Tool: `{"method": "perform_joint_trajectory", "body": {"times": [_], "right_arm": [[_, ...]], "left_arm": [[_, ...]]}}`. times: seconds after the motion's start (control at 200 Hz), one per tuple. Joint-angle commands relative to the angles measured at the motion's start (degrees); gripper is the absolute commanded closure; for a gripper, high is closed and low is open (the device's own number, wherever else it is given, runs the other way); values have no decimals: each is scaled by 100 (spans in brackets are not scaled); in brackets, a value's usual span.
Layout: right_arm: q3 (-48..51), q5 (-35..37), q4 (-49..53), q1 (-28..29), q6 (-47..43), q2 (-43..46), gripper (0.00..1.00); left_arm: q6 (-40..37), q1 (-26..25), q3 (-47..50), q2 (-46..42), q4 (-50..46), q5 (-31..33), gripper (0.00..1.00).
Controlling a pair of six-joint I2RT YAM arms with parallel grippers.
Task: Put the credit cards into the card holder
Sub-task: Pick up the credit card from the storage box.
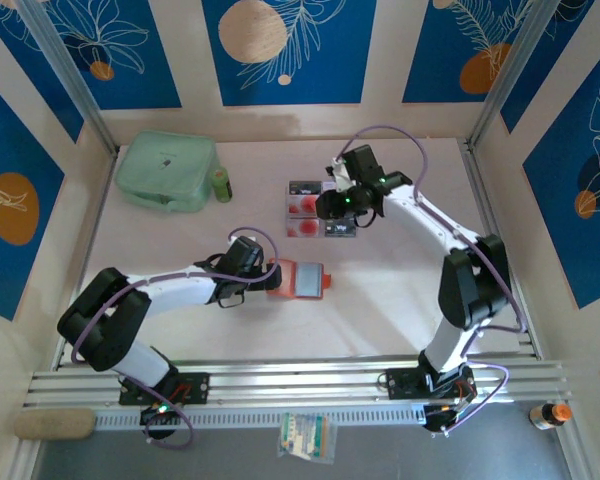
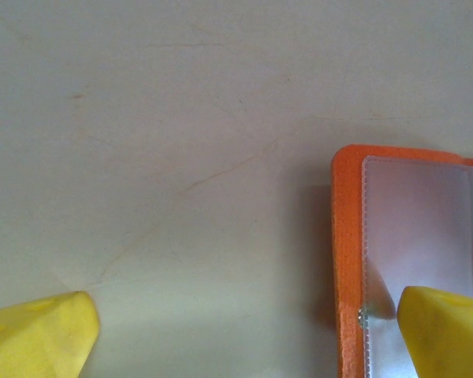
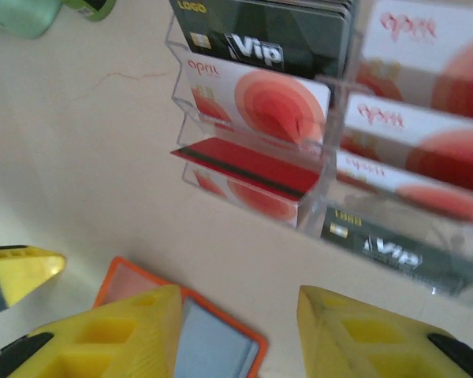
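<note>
The orange card holder (image 1: 300,279) lies open on the table, its clear sleeves facing up (image 2: 414,236). My left gripper (image 1: 266,279) stands wide open at the holder's left edge. One yellow fingertip (image 2: 445,331) is over the sleeve and the other is on bare table. The credit cards (image 3: 256,98), white with red circles, stand with dark VIP cards in a clear tiered rack (image 1: 318,210). My right gripper (image 1: 340,205) hovers over the rack. Its jaws (image 3: 240,331) are open with nothing between them, and the card holder (image 3: 221,346) lies below its left finger.
A mint-green zip pouch (image 1: 167,172) and a small green bottle (image 1: 221,184) sit at the back left. Metal frame posts and walls ring the table. A small packet (image 1: 306,436) and an orange-capped bottle (image 1: 550,414) lie in front of the arm bases.
</note>
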State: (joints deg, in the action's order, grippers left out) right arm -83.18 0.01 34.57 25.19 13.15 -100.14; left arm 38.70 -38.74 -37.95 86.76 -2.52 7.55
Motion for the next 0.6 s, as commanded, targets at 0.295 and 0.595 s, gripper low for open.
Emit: {"method": "perform_joint_trajectory", "body": {"times": [0.295,0.595], "right_arm": [[-1726,942,1159,609,-1906,-1522,56],[-2030,1544,1164,862,-2328,-1948,55]], "left_arm": [[182,40,140,121,-227,99,0],[200,34,113,197,-183,53,0]]}}
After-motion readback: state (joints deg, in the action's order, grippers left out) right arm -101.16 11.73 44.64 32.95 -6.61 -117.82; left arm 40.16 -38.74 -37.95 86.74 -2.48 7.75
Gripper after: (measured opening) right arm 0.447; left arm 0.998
